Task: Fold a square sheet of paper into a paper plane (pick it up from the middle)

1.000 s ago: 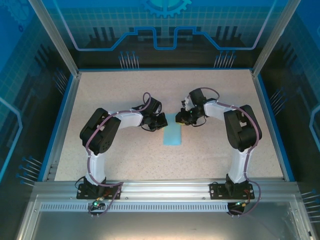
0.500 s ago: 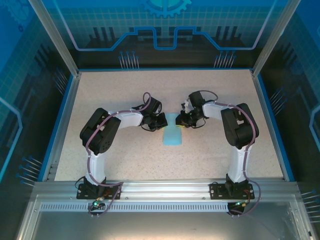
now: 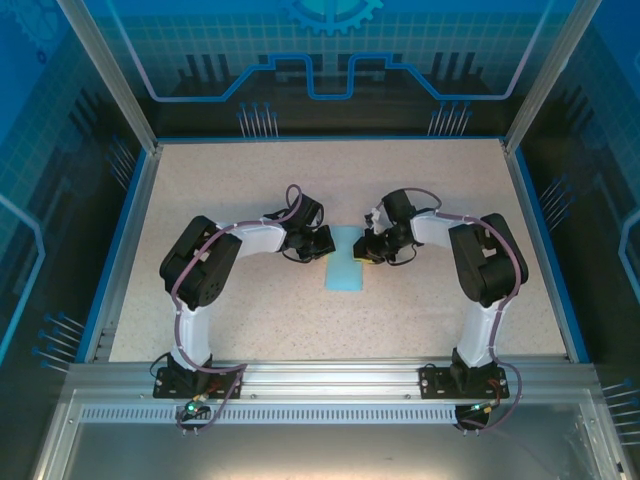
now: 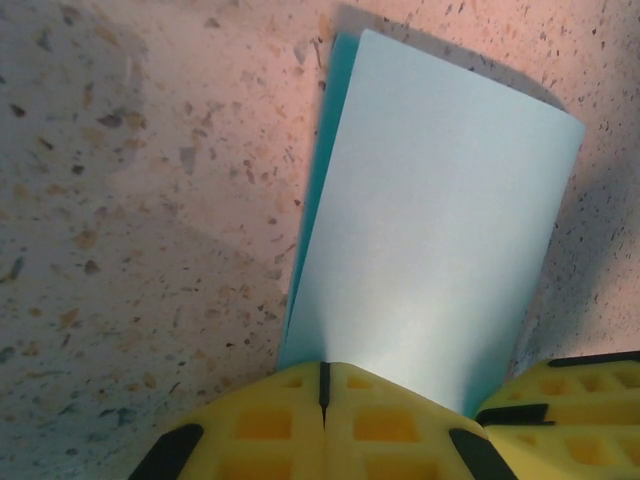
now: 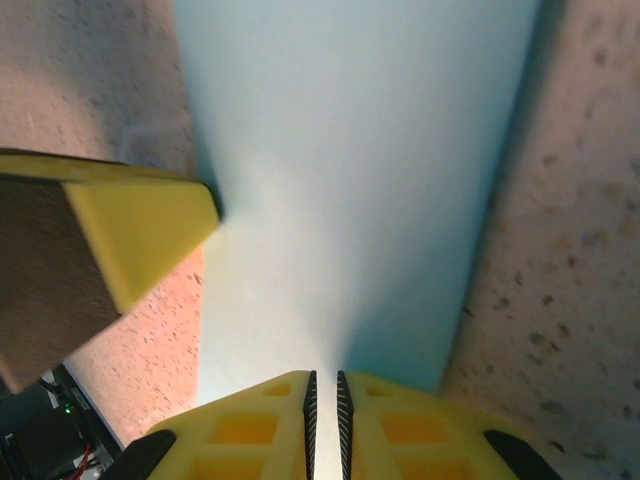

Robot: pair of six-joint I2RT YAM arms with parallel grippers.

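Progress: early, by my judgement; thin light-blue square sheet of paper (image 3: 346, 268) lies mid-desk (image 3: 230, 190), folded in half into a narrow rectangle; nose and wing folds remain | left end effector (image 3: 322, 246): closed, at its far-left edge | right end effector (image 3: 368, 248): all but closed, at its far-right edge, grip unclear

Light-blue paper (image 4: 430, 230), yellow fingers (image 4: 260, 425), speckled beige table (image 4: 120, 200)

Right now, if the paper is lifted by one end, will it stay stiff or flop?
The paper is thin, so its free end would likely droop, though the double layer may stiffen it slightly. It looks light and lies flat on the table, so a push would probably slide it, not tip it.
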